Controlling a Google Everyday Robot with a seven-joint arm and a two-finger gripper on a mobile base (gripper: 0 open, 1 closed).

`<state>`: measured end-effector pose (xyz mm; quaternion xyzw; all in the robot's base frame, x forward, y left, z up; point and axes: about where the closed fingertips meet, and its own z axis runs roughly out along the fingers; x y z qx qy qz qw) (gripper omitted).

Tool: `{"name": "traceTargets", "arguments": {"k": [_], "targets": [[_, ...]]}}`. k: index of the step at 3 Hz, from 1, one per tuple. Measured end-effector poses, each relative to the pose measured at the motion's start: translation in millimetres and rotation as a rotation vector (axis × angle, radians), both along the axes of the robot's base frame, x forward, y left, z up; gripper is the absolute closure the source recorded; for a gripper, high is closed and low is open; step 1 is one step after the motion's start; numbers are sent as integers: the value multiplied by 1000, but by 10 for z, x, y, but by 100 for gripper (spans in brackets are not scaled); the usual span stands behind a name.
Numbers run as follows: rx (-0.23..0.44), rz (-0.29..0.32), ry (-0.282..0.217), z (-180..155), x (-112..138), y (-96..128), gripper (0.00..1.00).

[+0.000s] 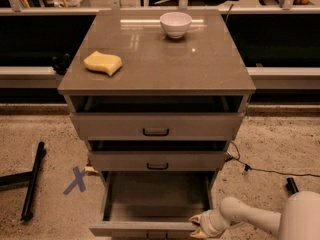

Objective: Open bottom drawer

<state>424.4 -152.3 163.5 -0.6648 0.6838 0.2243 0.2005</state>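
Observation:
The bottom drawer [150,228] of the grey-beige cabinet is pulled far out, and its empty inside shows from above. Its front sits at the lower edge of the view, with only the top of the black handle showing. My gripper [198,226] is at the right end of that drawer front, at its top edge. The white arm reaches in from the lower right.
The middle drawer [157,160] and top drawer [155,126] sit above, each a little out. A yellow sponge [103,63] and a white bowl [175,24] rest on the cabinet top. A black bar [31,181] and a blue X mark [76,180] are on the floor left; a cable [272,171] runs right.

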Motion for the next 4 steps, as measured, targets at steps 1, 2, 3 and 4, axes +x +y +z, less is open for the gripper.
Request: {"name": "traceTargets", "arguments": {"k": [1, 2, 3, 4], "targets": [[2, 2, 3, -12, -17, 17, 28], [4, 3, 6, -23, -34, 33, 4], [11, 22, 13, -26, -91, 56, 0], [14, 56, 23, -26, -223, 91, 18]]}}
